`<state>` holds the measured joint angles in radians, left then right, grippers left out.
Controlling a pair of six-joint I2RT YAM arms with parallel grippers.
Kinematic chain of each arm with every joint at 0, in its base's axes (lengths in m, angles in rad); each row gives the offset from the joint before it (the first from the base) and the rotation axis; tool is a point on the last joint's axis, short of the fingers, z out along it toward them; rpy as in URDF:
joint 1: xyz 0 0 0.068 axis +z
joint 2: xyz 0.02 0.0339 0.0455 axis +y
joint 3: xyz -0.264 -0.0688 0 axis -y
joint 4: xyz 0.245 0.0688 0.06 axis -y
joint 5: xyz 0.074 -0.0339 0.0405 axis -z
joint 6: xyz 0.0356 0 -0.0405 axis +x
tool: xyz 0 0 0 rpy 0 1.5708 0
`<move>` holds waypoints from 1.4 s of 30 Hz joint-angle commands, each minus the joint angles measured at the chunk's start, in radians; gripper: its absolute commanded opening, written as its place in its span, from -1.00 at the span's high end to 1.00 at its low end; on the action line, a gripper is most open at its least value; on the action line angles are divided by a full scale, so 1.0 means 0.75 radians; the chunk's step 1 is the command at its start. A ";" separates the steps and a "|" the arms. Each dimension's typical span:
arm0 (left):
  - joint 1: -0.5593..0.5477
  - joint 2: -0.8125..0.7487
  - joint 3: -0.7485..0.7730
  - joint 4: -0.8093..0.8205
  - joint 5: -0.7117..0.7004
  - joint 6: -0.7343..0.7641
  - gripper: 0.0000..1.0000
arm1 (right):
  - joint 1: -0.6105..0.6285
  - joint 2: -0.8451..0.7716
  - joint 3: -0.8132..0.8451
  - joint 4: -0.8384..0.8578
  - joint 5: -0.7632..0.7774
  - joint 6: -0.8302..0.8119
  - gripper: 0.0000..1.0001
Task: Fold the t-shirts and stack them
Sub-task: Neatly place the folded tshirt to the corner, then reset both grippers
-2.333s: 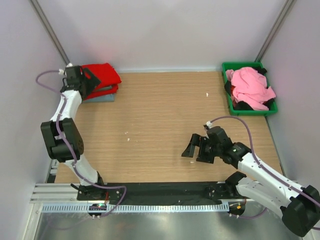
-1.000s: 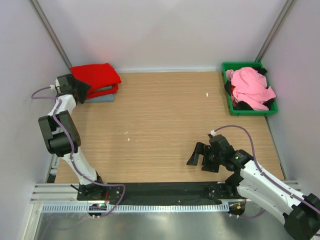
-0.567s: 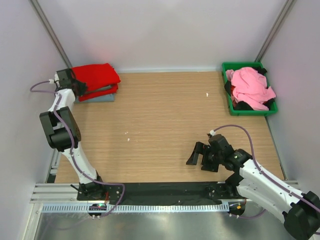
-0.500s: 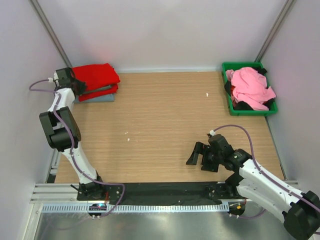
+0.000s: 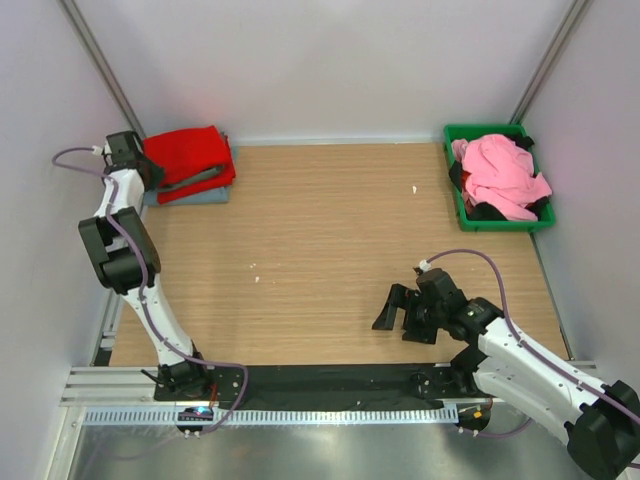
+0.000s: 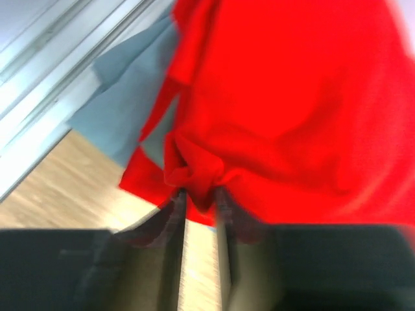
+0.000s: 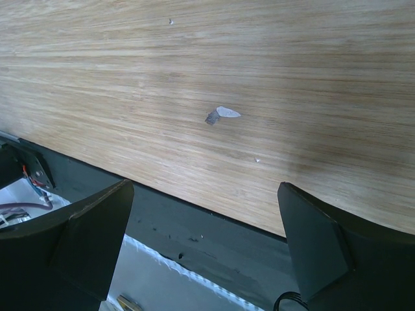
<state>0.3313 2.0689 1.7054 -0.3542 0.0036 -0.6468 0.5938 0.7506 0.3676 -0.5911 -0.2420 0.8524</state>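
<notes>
A folded stack of t-shirts lies in the far left corner, with a bright red t-shirt (image 5: 190, 152) (image 6: 292, 97) on top and a light blue-grey one (image 5: 197, 195) (image 6: 123, 110) underneath. My left gripper (image 5: 148, 170) (image 6: 200, 194) is at the stack's left edge. Its jaws stand narrow, with a bunched fold of the red cloth pinched at the tips. The view is blurred. A crumpled pink t-shirt (image 5: 500, 172) lies over a dark one (image 5: 490, 211) in the bin. My right gripper (image 5: 395, 308) (image 7: 207, 214) hovers open over the near table edge, holding nothing.
The green plastic bin (image 5: 480, 131) stands at the far right corner. Side walls and metal posts close in the left stack. A small scrap (image 7: 222, 113) lies on the wooden table (image 5: 320, 230). The black base strip (image 7: 214, 233) runs below the right gripper.
The left gripper has moved further left and back along the stack's edge, and the red t-shirt's corner has been drawn leftward with it. The right arm stays still.
</notes>
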 commanded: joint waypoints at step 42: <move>-0.675 -1.871 -1.184 -0.358 0.081 0.204 -0.80 | 0.004 0.137 0.813 -0.271 0.572 -0.145 -1.00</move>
<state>-0.1478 0.7071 0.8181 -0.6273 0.0872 -0.5121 0.5938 0.9024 0.9295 -0.7597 0.0971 0.6949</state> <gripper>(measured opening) 0.900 0.996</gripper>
